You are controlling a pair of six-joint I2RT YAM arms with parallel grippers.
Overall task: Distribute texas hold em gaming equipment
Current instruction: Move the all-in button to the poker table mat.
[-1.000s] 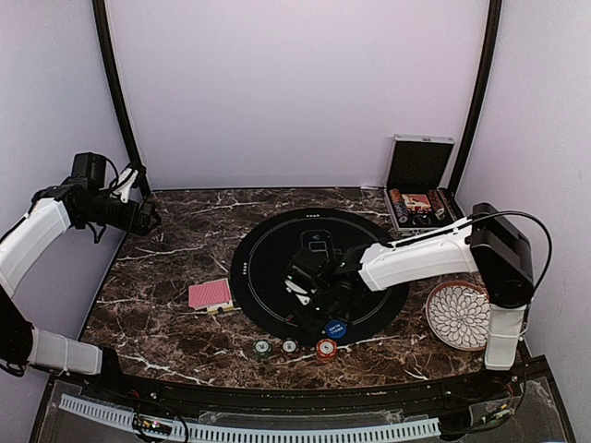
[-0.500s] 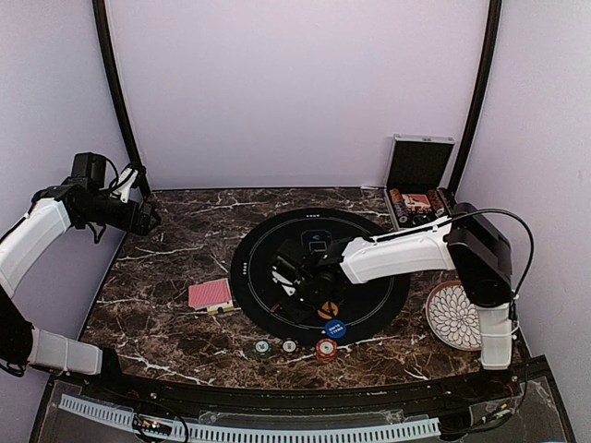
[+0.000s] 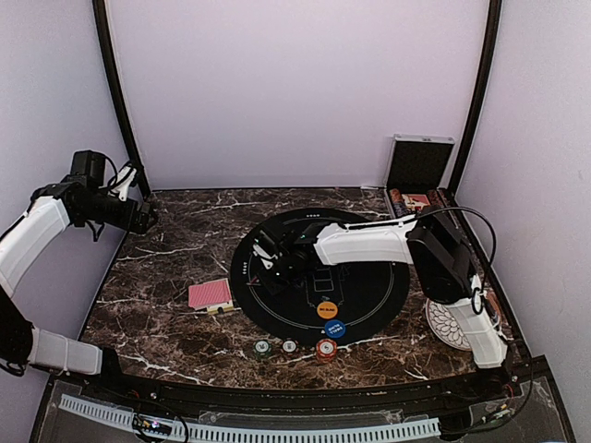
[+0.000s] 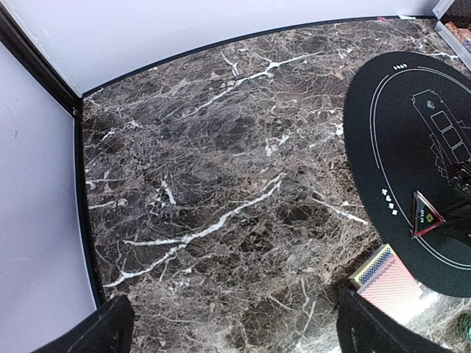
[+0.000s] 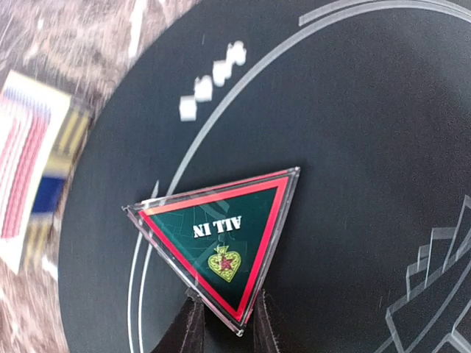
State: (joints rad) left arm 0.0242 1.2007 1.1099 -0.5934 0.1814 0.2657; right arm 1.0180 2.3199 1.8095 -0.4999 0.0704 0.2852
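Right wrist view: right gripper (image 5: 224,331) nearly closed, pinching the near corner of the triangular marker (image 5: 221,239), whose broad edge points away, over the left rim of the black mat (image 5: 353,147). Left gripper (image 4: 235,323) gapes wide, holding nothing, well apart over the worktop (image 4: 206,184); red cards (image 3: 210,293) lie just beside the mat.

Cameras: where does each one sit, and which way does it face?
Top external: above and behind, looking down on the marble table; left arm and right arm show.
Left wrist: on the left gripper, facing down at table and black mat; its fingertips show.
Right wrist: on the right gripper, close over the mat, pinching the triangular marker.
Shared: both wrist views show that marker.
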